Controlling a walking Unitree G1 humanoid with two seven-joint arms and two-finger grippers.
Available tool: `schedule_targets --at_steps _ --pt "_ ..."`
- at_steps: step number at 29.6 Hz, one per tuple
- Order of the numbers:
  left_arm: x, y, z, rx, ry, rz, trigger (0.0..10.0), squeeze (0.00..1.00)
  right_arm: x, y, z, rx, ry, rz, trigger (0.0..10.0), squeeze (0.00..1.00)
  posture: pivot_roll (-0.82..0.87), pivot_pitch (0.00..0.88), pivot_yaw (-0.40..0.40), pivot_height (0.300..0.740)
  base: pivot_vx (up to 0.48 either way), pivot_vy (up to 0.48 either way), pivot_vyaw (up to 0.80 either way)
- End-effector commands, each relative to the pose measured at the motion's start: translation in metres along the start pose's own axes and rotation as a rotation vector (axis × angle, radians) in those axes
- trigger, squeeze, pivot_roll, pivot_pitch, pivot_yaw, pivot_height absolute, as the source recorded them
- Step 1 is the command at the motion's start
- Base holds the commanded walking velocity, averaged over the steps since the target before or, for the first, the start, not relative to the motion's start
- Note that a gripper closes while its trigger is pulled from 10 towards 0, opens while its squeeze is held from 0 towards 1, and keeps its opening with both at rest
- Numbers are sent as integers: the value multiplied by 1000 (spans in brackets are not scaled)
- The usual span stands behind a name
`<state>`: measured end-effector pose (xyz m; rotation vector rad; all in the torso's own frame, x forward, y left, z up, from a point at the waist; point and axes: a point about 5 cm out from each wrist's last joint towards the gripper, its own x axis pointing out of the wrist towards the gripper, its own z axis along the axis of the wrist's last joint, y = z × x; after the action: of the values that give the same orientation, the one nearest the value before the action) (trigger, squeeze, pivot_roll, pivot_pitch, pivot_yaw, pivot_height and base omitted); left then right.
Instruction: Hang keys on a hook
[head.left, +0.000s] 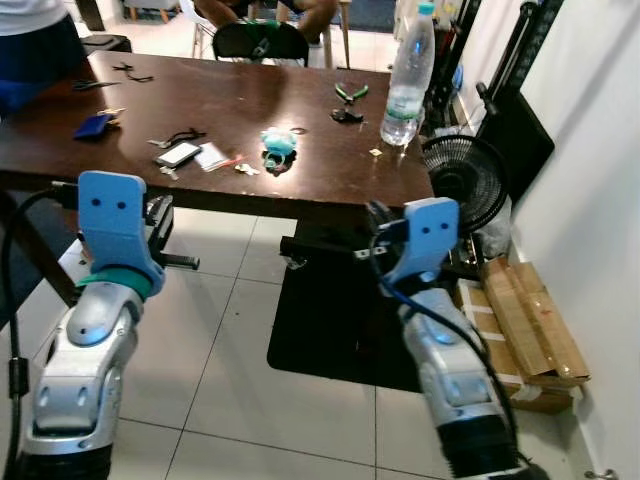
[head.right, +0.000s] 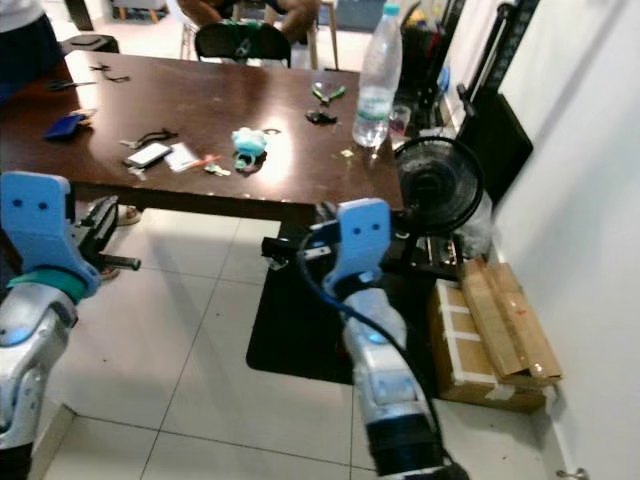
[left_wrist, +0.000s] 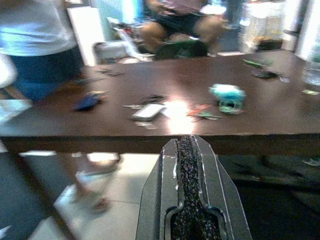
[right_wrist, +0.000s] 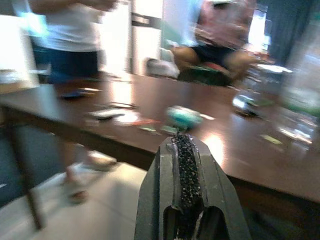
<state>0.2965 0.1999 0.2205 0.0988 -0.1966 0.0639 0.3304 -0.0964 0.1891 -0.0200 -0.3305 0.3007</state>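
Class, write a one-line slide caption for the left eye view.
Both end effectors, left and right, raised before a cluttered brown table.

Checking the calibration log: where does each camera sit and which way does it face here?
Left eye: on the head, looking forward and down at the brown table; both arms raised.
Right eye: same head, same scene.
Left wrist: along the shut left gripper toward the table edge.
Right wrist: along the shut right gripper, same table.
Shared: all four show the teal object.
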Motion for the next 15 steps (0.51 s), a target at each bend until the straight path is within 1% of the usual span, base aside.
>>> schedule_targets --at_steps 1,2,3,4,6,11,15 --pt "-1 4 -4 5 18 25 10000 0 -1 0 -2 -15 12 -3 10000 0 -23 0 66 740 0 0 0" --pt "-1 5 -4 -1 15 30 10000 0 -1 0 -3 -27 19 -3 10000 0 -23 0 65 740 0 0 438" --pt "-1 5 -4 -5 11 32 10000 0 0 0 -3 -72 23 3 10000 0 -21 0 65 740 0 0 800" --pt "-1 5 -4 -5 11 32 10000 0 0 0 -3 -72 23 3 10000 0 -21 0 65 740 0 0 800" --pt "-1 5 -3 4 5 29 10000 0 0 1 -4 -73 18 14 10000 0 -20 0 64 740 307 0 800" --pt "-1 5 -3 8 4 29 10000 0 0 1 -1 -13 1 13 10000 0 -22 0 63 740 353 0 0" --pt "-1 5 -2 6 0 27 10000 0 0 1 -1 -13 -2 15 10000 0 -23 0 62 740 351 0 0"
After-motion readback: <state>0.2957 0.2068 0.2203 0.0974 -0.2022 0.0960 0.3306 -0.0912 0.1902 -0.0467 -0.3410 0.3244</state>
